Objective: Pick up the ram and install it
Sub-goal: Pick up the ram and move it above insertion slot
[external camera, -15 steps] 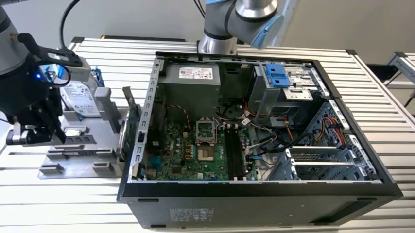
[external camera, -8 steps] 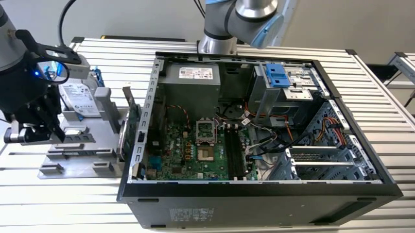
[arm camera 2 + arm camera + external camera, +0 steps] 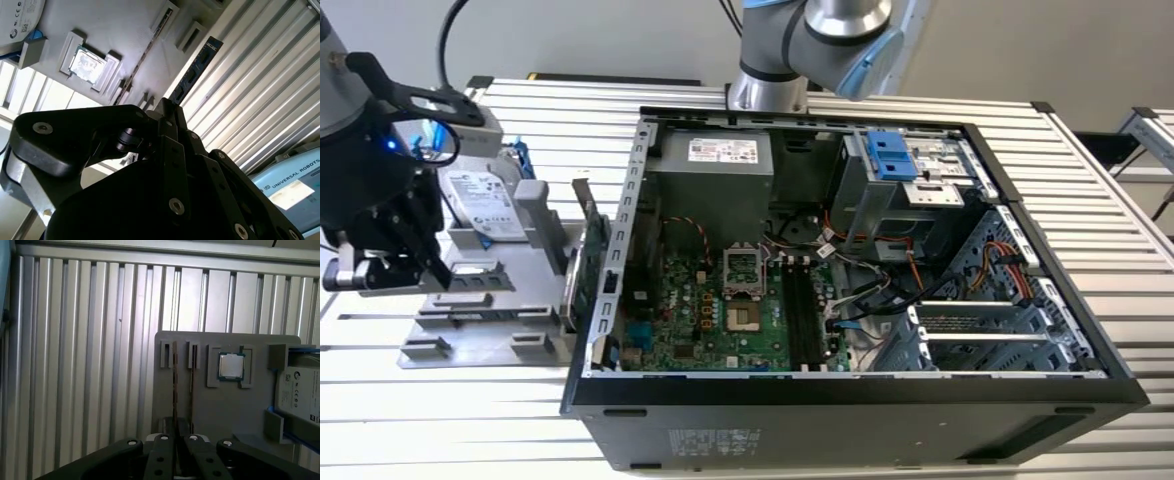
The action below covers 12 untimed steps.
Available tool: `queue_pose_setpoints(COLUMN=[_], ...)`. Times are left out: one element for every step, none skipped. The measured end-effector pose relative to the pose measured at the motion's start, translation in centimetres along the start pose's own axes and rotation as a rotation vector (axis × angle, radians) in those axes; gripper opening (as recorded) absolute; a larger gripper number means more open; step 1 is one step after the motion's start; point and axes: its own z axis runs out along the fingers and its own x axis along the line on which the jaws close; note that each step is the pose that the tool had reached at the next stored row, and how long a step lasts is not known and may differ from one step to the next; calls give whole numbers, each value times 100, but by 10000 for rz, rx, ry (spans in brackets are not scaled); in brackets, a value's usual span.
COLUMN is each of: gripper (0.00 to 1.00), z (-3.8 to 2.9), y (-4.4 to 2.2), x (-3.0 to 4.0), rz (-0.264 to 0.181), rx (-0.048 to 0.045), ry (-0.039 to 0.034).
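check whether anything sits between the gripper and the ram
Nothing visible does. In the first wrist view the long, dark-blue ram stick is held over the grey plastic tray, directly in the fingers of the black gripper.

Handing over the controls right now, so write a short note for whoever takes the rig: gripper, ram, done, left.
Gripper: over the gray tray, beside the open computer case, shut on the ram, carrying it.
The ram: held in the gripper's fingers, out of its slot, seen in the second wrist view.
Done: the pick.
Left: the install in the case.
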Motion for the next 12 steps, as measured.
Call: queue_pose_setpoints(gripper=[0, 0, 0, 0, 0, 0, 0, 0, 0, 0, 0, 0], z=[-6, -13, -19, -24, -30, -37, -43, -50, -57, -63, -69, -75], y=[0, 0, 0, 0, 0, 1, 0, 1, 1, 1, 1, 1], x=[0, 0, 0, 0, 0, 0, 0, 0, 0, 0, 0, 0], rz=[0, 0, 0, 0, 0, -1, -1, 0, 0, -1, 0, 0], rx=[0, -1, -1, 0, 0, -1, 0, 0, -1, 0, 0, 0], ry=[0, 1, 0, 0, -1, 1, 0, 0, 0, 0, -1, -1])
